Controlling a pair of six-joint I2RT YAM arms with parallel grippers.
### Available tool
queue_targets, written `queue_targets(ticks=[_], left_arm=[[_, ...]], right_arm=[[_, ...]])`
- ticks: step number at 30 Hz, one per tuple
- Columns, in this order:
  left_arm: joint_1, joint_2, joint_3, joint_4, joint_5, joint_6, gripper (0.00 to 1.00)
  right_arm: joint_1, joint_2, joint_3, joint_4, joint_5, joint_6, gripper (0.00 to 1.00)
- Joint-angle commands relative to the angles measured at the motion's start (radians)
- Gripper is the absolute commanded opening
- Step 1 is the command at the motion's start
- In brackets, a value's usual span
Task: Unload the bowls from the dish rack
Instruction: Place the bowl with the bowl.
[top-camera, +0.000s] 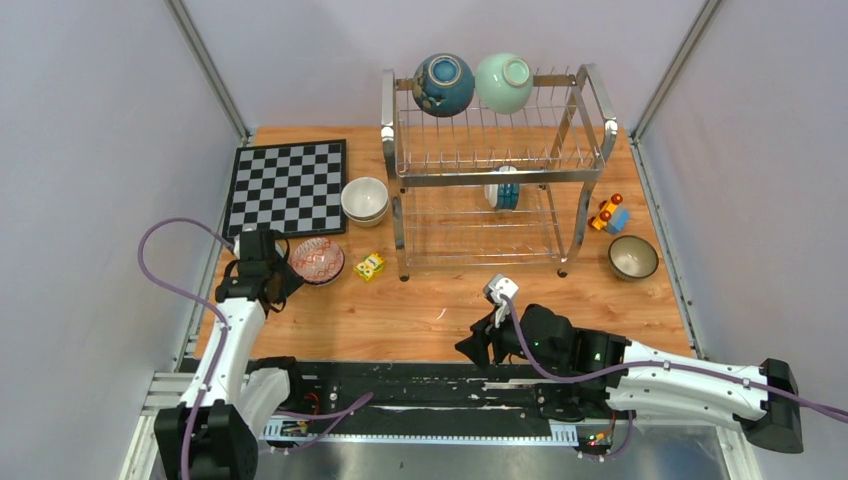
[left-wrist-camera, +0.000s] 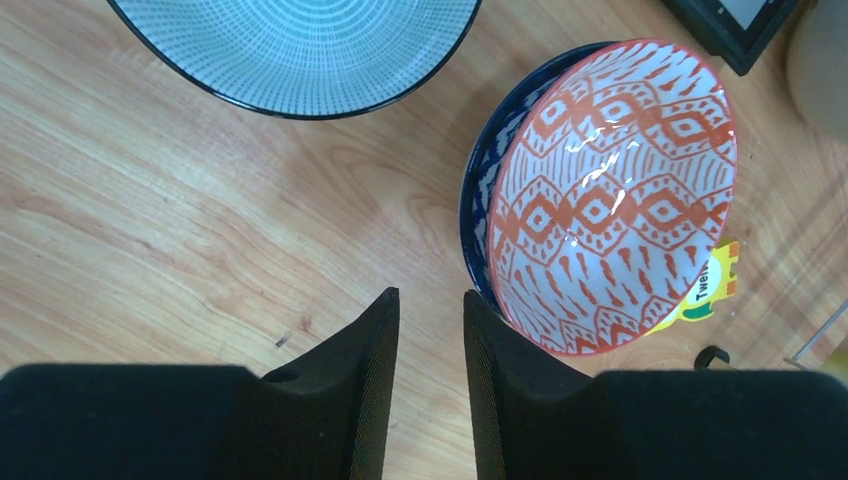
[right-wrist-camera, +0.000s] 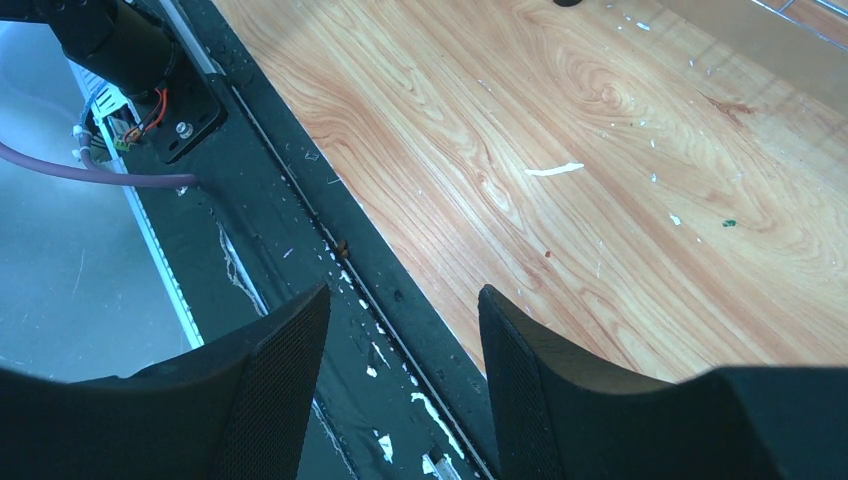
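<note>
The dish rack (top-camera: 497, 170) stands at the back centre. On its top tier sit a dark blue bowl (top-camera: 443, 84) and a mint green bowl (top-camera: 503, 82). A white and blue bowl (top-camera: 503, 188) stands on edge on the lower tier. On the table, a red-patterned bowl (left-wrist-camera: 610, 190) lies tilted inside a dark blue bowl (left-wrist-camera: 478, 190). My left gripper (left-wrist-camera: 431, 295) is open with a narrow gap and holds nothing. Its right finger is above that stack's rim. A pale blue lined bowl (left-wrist-camera: 300, 50) lies just beyond. My right gripper (right-wrist-camera: 403, 292) is open and empty over the table's near edge.
Stacked cream bowls (top-camera: 365, 200) sit beside a chessboard (top-camera: 288, 186) at the back left. A yellow block (top-camera: 371, 266) lies right of the red-patterned bowl (top-camera: 318, 261). A toy car (top-camera: 608, 214) and a dark-rimmed bowl (top-camera: 633, 257) are right of the rack.
</note>
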Motion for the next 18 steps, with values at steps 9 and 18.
queue_targets(ticks=[9,18], left_arm=[[0.008,-0.093,0.005,0.026,-0.001,-0.016,0.38],[0.008,-0.080,0.024,0.034,-0.013,-0.009,0.40]], right_arm=[[-0.009,-0.004,-0.016,-0.003,0.006,0.009,0.60],[-0.008,0.031,-0.003,0.009,-0.007,0.006,0.60]])
